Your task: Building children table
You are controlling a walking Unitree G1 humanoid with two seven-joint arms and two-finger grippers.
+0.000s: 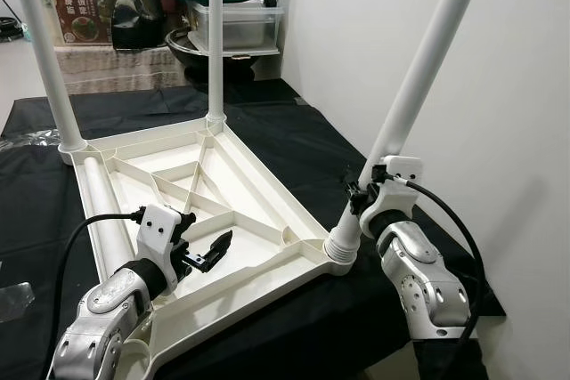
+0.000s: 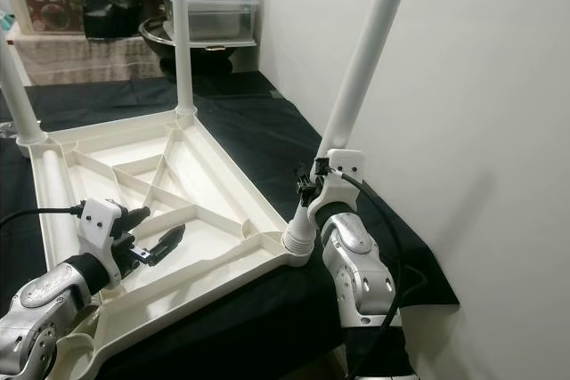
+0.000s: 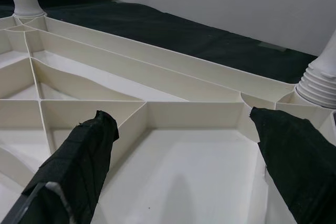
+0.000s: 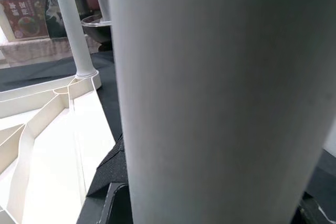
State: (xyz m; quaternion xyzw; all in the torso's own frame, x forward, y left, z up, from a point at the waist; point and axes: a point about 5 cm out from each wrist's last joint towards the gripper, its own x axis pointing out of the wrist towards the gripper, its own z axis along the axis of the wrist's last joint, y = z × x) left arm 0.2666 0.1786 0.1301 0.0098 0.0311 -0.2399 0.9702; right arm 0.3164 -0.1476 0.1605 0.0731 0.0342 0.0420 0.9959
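Gripping tilted leg (image 1: 419, 86) low on shaft with right hand (image 1: 367, 191); its long axis leaned away from tabletop (image 1: 223, 211) lying upside down on black-draped surface (image 1: 294, 131), threaded foot at near-right socket (image 1: 342, 251). Left hand (image 1: 207, 254) open, hovered over ribs, farther off.

Right pincer (image 1: 359, 195) on tilted leg (image 1: 419, 77) — tabletop (image 1: 267, 184) inverted

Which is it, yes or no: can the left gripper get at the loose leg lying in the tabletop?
Probably yes. The left gripper hangs open over the upturned tabletop, and the loose leg lies just beside that arm with nothing between them.
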